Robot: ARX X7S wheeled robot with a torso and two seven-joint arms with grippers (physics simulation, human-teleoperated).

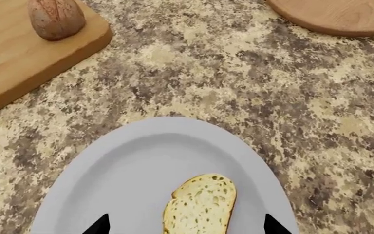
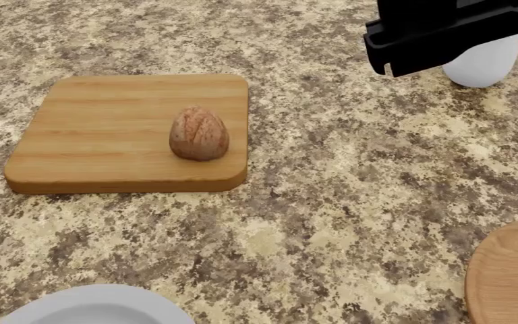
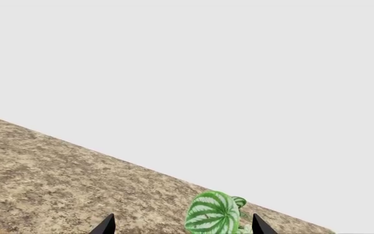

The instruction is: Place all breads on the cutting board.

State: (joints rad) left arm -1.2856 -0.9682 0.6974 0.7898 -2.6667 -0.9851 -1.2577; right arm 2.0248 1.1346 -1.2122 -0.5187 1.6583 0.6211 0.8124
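Resting roll [image 2: 199, 133] on cutting board [image 2: 106, 135], slice [image 1: 200, 204] on white plate [image 1: 128, 165].

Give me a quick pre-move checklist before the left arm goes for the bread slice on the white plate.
1. Brown scored roll on the square light-brown wooden cutting board: ok.
2. Pale-yellow, tan-crusted slice off the board, on the white plate: not ok.
3. Left end effector open, fingertips either side of the slice: ok.
4. Bare board space beside the roll: ok.
5. Right end effector open, empty: ok.
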